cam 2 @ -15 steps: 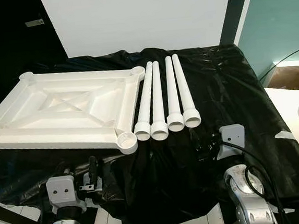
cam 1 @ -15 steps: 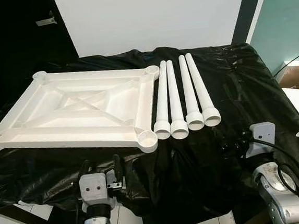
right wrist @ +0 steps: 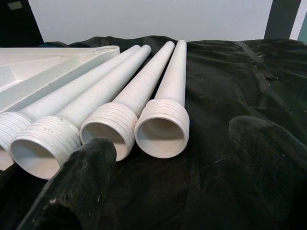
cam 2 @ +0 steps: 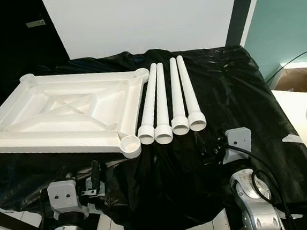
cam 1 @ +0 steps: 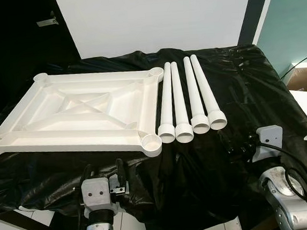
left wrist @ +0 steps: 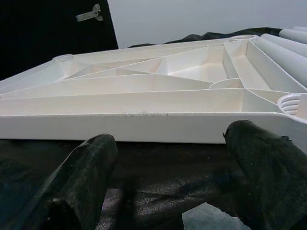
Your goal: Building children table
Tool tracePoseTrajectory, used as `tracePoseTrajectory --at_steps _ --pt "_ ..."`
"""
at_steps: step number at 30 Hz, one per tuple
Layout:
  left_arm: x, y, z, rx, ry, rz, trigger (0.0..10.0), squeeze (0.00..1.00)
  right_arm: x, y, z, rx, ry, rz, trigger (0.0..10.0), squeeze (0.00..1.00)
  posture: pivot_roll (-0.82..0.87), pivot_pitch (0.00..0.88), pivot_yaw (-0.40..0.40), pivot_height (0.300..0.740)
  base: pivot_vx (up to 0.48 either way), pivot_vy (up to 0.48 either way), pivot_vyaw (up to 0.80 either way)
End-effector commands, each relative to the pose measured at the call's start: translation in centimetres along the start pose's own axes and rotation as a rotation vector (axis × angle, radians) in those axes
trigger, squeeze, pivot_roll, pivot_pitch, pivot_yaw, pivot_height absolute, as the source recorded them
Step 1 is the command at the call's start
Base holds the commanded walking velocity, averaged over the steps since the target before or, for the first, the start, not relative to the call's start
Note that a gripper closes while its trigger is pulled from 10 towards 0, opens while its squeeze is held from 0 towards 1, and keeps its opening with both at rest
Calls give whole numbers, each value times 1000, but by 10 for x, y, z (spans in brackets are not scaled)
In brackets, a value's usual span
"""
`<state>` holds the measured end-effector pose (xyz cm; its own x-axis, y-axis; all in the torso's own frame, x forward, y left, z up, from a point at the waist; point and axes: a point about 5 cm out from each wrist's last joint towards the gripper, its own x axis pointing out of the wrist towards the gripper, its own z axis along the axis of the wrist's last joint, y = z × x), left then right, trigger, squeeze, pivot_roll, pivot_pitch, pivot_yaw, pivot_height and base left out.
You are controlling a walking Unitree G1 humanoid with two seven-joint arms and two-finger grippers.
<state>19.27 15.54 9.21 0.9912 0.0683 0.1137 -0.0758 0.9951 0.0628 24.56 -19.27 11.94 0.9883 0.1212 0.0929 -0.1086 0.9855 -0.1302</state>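
1. Centrally, a tabletop is covered by a black sheet (cam 1: 237, 86).
2. A white table panel (cam 1: 78, 113) is laid upside down, ribs up, at about 10 o'clock on the sheet.
3. Four white legs (cam 1: 187, 98) are laid side by side just beside the panel's right edge, threaded ends toward the robot.
4. The left gripper (left wrist: 163, 158) is held at 7 o'clock, fingers spread wide, nothing grasped, just short of the panel's near edge.
5. The right gripper (right wrist: 177, 158) is held at 5 o'clock, likewise spread and empty, facing the legs' threaded ends.
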Motion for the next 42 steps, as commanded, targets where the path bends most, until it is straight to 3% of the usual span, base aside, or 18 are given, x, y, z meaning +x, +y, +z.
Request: tracePoseTrajectory --at_steps 1,33,37,42 --pt "34 -8 12 -99 208 54 10000 0 -7 9 11 -100 161 159 10000 0 23 0 23 740 0 0 0" --pt "41 -11 16 -117 185 38 10000 0 -1 13 12 -82 134 141 10000 0 21 0 32 740 0 0 0" --pt "39 -3 24 -128 104 43 10000 0 -1 13 12 -84 129 130 10000 0 19 0 34 740 0 0 0" --pt "31 12 54 -142 -41 15 10000 0 -6 1 22 -106 109 60 10000 0 16 0 39 740 0 0 0"
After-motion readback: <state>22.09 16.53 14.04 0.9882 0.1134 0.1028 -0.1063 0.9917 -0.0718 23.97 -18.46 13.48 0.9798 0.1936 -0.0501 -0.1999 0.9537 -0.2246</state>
